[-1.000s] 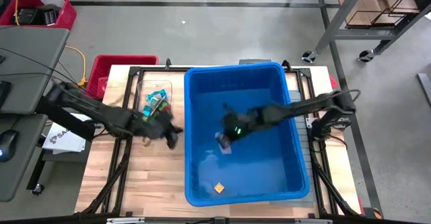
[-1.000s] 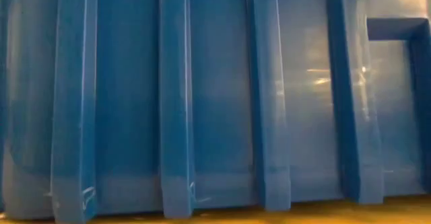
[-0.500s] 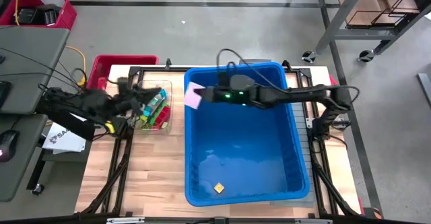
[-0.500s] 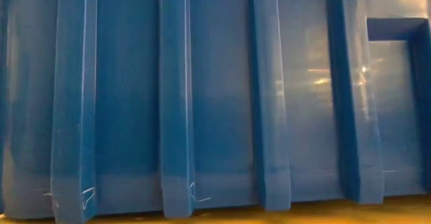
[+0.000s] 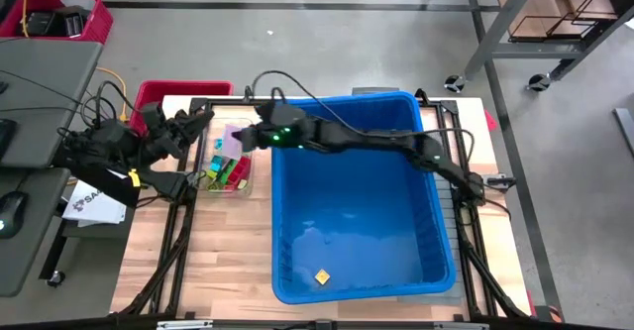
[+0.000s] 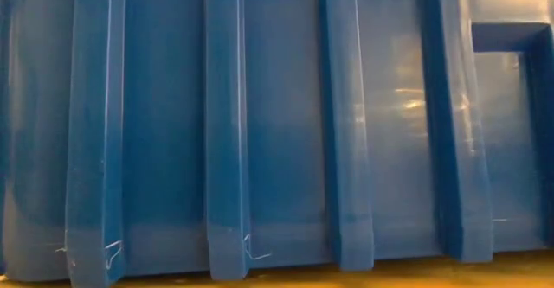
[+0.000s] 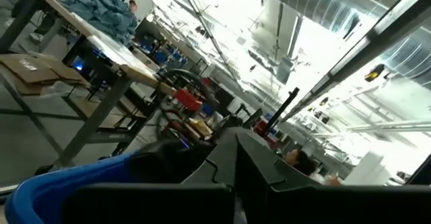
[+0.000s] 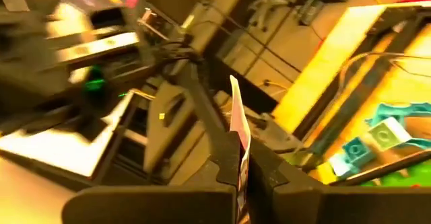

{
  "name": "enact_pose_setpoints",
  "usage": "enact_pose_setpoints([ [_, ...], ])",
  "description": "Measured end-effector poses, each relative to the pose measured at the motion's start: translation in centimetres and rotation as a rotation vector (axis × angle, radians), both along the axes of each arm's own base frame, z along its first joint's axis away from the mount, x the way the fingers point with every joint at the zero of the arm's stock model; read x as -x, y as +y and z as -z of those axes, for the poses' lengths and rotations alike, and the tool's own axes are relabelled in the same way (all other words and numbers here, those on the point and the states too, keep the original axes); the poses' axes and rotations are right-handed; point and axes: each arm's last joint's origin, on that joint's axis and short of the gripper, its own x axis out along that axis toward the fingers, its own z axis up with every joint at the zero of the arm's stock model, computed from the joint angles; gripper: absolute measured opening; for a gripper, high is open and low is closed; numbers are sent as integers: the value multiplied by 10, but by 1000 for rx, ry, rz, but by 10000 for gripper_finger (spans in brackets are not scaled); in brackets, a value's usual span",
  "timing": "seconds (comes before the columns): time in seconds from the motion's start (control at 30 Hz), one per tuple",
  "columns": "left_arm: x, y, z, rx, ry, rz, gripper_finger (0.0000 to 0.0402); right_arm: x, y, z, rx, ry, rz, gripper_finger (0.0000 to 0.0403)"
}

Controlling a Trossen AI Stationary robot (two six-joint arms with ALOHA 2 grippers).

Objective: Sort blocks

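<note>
My right gripper reaches from the table's right, across the far part of the large blue bin, and is shut on a flat pink block. It holds the block over a clear tray on the bin's left. Several coloured blocks lie in the tray, and they also show in the right wrist view as blocks. One yellow block lies on the bin's floor. My left gripper is shut and empty, drawn back at the tray's far left. Its fingers point slightly upward into the room. My right gripper pinches the pink block between its two fingers. The wrist view shows the block edge-on, and its lower part sits between the fingertips while the rest sticks out past them. The fingers come nearly level from the table's right. The block is lifted clear above the tray.
The low view shows only the bin's ribbed wall. A red crate stands beside the table's far left corner. A grey desk stands to the left. Black frame rails run along the wooden tabletop.
My right gripper has risen out of the bin with the pink block. It went toward the far edge, then left over the bin's wall to above the tray, tipping from pointing downward to nearly level. My left gripper has drawn back up and toward the far left, tipping upward.
</note>
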Motion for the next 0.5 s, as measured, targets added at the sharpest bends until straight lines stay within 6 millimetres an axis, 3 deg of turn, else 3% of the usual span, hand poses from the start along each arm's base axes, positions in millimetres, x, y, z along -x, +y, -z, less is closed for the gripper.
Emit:
enact_pose_setpoints([
  [0.13, -1, 0, 0, 0, 2, 0, 0, -16, -9, 22, -57, -64, 17, 4],
  [0.23, -1, 0, 1, -1, 4, 0, 0, -18, -15, 40, -164, -90, 32, 32],
  [0.37, -1, 0, 1, -1, 4, 1, 0, -20, -21, 57, -191, -41, 49, 112],
  [0.5, -1, 0, 1, -2, 5, 0, 0, -20, -23, 48, -176, -94, 127, 200],
])
